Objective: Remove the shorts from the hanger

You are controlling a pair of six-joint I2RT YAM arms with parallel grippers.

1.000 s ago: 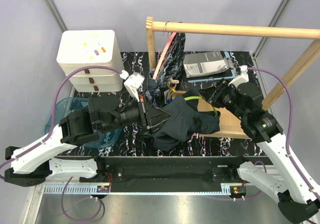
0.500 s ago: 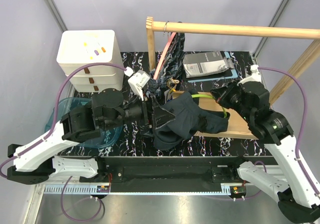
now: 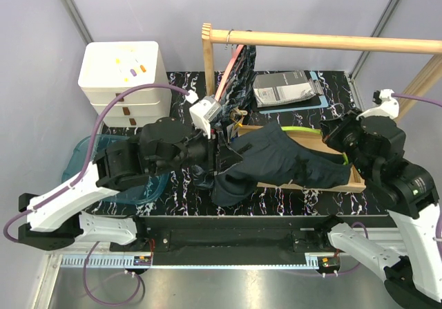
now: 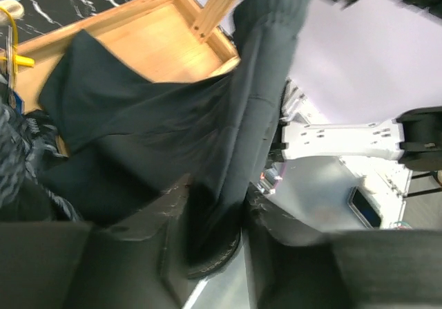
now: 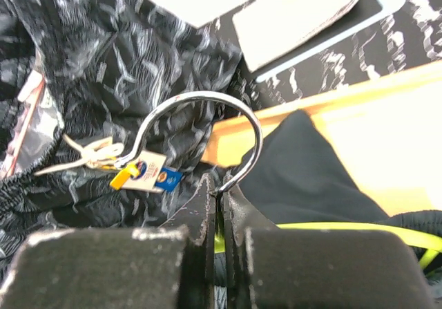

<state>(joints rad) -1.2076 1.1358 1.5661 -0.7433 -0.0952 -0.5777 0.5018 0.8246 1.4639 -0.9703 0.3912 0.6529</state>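
Observation:
The plain navy shorts [image 3: 276, 160] are stretched across the wooden tray between my two grippers. My left gripper [image 3: 226, 155] is closing on one end of them; in the left wrist view the dark cloth [image 4: 214, 150] runs down between my fingers [image 4: 166, 216]. My right gripper [image 3: 337, 137] is shut on the metal hook [image 5: 207, 112] of a yellow-green hanger [image 5: 318, 227] that carries the navy shorts [image 5: 304, 174]. The marbled shorts [image 3: 238, 81] hang on a pink hanger [image 3: 224, 81] from the wooden rail and also show in the right wrist view [image 5: 124, 60].
A wooden rail [image 3: 324, 41] on posts spans the back. A wooden tray [image 3: 356, 178] lies under the shorts. White drawers [image 3: 124, 74] stand back left, a blue bowl [image 3: 86, 153] below them. A booklet [image 3: 286, 88] lies at the back.
My right gripper has pulled the hanger to the right and up, drawing the navy shorts out long. My left gripper has barely moved, still on the cloth.

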